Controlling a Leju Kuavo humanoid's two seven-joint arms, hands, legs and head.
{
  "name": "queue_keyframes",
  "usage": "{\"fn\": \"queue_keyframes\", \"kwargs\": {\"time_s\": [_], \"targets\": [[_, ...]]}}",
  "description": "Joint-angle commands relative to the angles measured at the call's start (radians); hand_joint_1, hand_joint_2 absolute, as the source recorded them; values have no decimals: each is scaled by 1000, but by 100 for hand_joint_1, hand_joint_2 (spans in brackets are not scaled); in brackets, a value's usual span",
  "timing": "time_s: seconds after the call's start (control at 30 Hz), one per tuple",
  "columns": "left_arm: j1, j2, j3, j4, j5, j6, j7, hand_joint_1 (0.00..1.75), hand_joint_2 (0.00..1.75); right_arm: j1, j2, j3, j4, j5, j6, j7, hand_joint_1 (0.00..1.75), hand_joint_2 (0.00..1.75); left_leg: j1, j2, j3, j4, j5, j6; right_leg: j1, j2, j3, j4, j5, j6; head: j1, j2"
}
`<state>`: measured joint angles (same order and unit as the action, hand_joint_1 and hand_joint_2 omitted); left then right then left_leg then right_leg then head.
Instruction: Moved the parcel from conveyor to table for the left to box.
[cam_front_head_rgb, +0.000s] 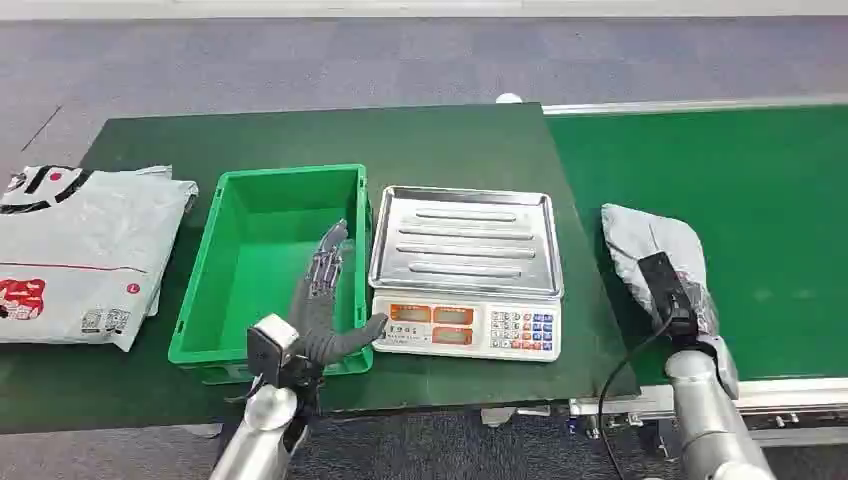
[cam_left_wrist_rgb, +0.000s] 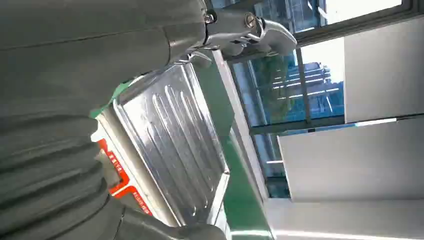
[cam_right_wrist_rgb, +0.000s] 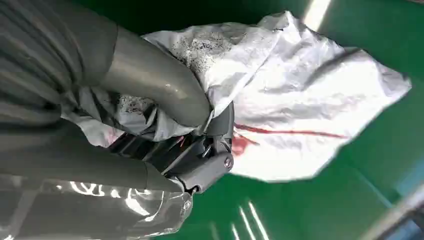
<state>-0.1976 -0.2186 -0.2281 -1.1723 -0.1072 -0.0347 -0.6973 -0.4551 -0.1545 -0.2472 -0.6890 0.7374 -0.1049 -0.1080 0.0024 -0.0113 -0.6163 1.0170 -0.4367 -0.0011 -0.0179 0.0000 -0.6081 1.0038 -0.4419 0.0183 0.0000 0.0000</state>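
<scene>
A grey-white plastic parcel (cam_front_head_rgb: 648, 238) with red print is held up crumpled above the green conveyor (cam_front_head_rgb: 740, 170), right of the table. My right hand (cam_front_head_rgb: 684, 300) grips its near end. In the right wrist view the thumb (cam_right_wrist_rgb: 150, 75) presses down on the parcel (cam_right_wrist_rgb: 310, 95) and the dark fingers (cam_right_wrist_rgb: 202, 160) curl around from the other side. My left hand (cam_front_head_rgb: 322, 285) is open, with fingers stretched forward over the right side of the empty green box (cam_front_head_rgb: 290, 172). Its thumb points toward the scale.
A weighing scale (cam_front_head_rgb: 466, 326) with a steel tray (cam_front_head_rgb: 465, 240) (cam_left_wrist_rgb: 175, 145) stands between the box and the conveyor on the dark green table (cam_front_head_rgb: 300, 135). Flat grey parcels (cam_front_head_rgb: 80, 250) with red print lie at the table's left end.
</scene>
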Motion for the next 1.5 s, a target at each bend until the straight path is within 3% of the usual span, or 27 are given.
{"fn": "queue_keyframes", "kwargs": {"time_s": [0.03, 0.17, 0.33, 0.47, 0.53, 0.63, 0.73, 0.77, 0.9, 0.97, 1.03, 1.17, 1.27, 1.5], "targets": [[-12, 25, 2, 19, 18, 6, -1, 0, 175, 64, 79, 5, -328, -269, -137, -280, 175, 175, 0, 3, 1, -1, -1, 0, 0, 2, 0, 0, 0, -1, 0, 0], [-33, 28, -10, 33, 24, -6, -1, 0, 175, 169, 116, 55, -616, -330, -264, -385, 175, 175, 0, 2, 1, -1, -1, -1, 0, 2, 0, 0, -1, -1, 0, 0], [-37, 28, -10, 37, 25, -5, -1, 0, 175, 187, 117, 65, -647, -332, -268, -380, 175, 175, 0, 2, 3, -1, -1, -1, 0, 2, 2, -1, -1, -2, 0, 0], [-54, 34, -27, 50, 35, -9, -1, 0, 175, 238, 143, 72, -760, -351, -434, -534, 175, 175, 0, 1, 2, -1, -1, -1, 0, 1, 1, -1, -2, -1, 0, 0], [-76, 35, -37, 70, 42, -15, -1, 0, 175, 297, 154, 127, -896, -286, -520, -577, 175, 175, 0, 0, 1, -1, -1, -2, 0, -1, 1, 0, -2, -1, 0, 0], [-96, 39, -42, 86, 46, -26, -1, 0, 175, 331, 117, 260, -940, -26, -560, -512, 175, 175, 0, 0, 1, -1, -1, -1, 0, 0, 1, 0, -2, -1, 0, 0], [-96, 47, -42, 78, 41, -44, -1, 0, 175, 316, 53, 433, -839, 302, -455, -379, 175, 175, 0, 4, 4, -2, -2, -2, 1, 3, 2, -1, -2, -1, 0, 0], [-96, 50, -43, 75, 40, -46, -1, 0, 175, 298, 46, 481, -791, 310, -367, -351, 175, 175, 1, 4, 3, -1, -2, -2, 1, 3, 2, -1, -1, -1, 0, 0], [-100, 52, -46, 78, 41, -49, -1, 0, 175, 261, 54, 520, -709, 304, -334, -352, 175, 175, 2, 8, 6, -3, -2, -2, 2, 7, 3, -3, 0, -2, 0, 0], [-111, 53, -52, 88, 41, -53, -1, 0, 175, 223, 49, 592, -621, 331, -181, -320, 175, 175, 2, 6, 5, -4, -2, -2, 2, 4, 4, -3, -1, -2, 0, 0], [-116, 52, -52, 93, 42, -53, -1, 0, 175, 185, 67, 634, -529, 337, -110, -296, 175, 175, 2, 8, 5, -2, -2, -1, 2, 6, 3, -3, -1, -2, 0, 0], [-117, 50, -52, 95, 42, -56, -1, 0, 175, 127, 71, 677, -400, 342, -55, -262, 175, 175, 1, 9, 7, -4, -2, -2, 2, 8, 4, -3, 0, -2, 0, 0], [-120, 45, -54, 101, 40, -60, -1, 0, 175, 115, 67, 691, -350, 295, -66, -294, 175, 175, 2, 7, 5, -3, -2, -2, 2, 6, 4, -3, -1, -2, 0, 0], [-125, 42, -59, 109, 50, -53, -1, 0, 175, 145, 51, 694, -445, 133, -40, -402, 175, 175, 1, 4, 5, -2, -2, -2, 1, 3, 3, -2, -2, -2, 0, 0]]}}
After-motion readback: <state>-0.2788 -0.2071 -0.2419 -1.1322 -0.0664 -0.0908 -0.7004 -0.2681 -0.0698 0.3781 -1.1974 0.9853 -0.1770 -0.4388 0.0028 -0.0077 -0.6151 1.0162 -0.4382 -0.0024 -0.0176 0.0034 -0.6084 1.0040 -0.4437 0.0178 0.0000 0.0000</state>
